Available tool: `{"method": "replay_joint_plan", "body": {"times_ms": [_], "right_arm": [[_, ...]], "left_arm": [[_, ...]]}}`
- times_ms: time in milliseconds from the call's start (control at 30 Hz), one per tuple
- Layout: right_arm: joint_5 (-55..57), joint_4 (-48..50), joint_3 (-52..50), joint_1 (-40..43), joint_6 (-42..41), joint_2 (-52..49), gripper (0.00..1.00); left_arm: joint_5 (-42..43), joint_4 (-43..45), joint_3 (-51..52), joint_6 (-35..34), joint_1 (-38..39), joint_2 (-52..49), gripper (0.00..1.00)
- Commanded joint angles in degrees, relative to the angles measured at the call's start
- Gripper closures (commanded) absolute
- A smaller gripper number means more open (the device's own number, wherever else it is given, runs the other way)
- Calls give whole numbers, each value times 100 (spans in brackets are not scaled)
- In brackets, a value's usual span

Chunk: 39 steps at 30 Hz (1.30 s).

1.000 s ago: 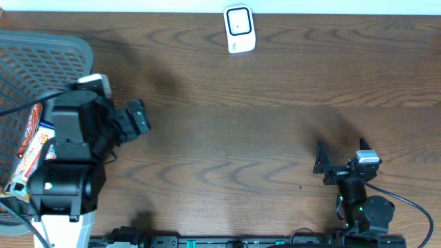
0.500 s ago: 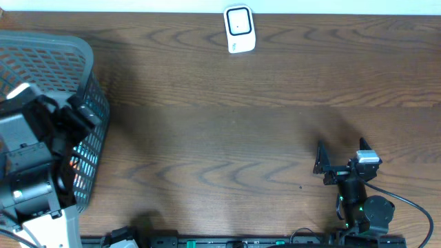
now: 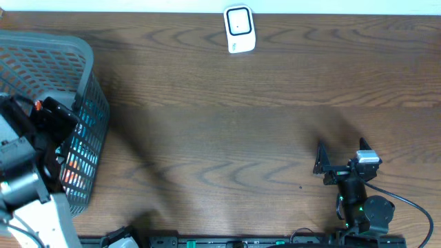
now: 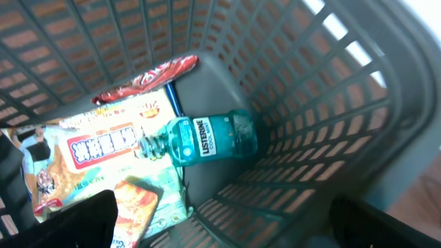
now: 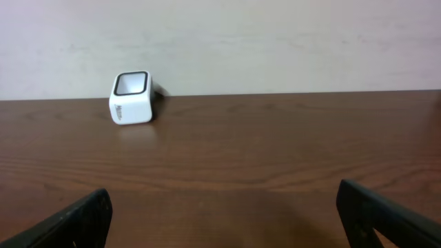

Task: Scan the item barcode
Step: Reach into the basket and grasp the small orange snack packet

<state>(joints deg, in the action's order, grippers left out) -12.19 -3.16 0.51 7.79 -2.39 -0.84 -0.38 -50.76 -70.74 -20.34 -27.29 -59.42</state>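
risk here: left jaws hang wide open and empty over the basket (image 4: 331, 103) at the bench's left edge, could snag a snack packet (image 4: 103, 145) instead of the mouthwash bottle (image 4: 207, 140). right jaws open too.

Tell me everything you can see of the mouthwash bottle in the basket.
The mouthwash bottle looks like clear plastic holding teal liquid, with a label reading Listerine. It lies on its side on the floor of the grey basket, its neck resting against the snack packets. Nothing grips it.
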Motion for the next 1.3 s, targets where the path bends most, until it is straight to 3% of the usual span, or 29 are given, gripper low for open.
{"method": "replay_joint_plan", "body": {"times_ms": [0,600,900,1267], "right_arm": [[22,-7,-20,-28,-57,46,1],[24,-7,-20,-28,-57,46,1],[24,-7,-20,-28,-57,46,1],[22,-7,-20,-28,-57,46,1]], "left_arm": [[-72,4,-109,-55,-28,-323,2],[-420,236,-107,-111,-105,-1176,2],[-400,190,-107,-914,-809,-1285,2],[756,-942,-107,-715,-1283,-2441,2]]}}
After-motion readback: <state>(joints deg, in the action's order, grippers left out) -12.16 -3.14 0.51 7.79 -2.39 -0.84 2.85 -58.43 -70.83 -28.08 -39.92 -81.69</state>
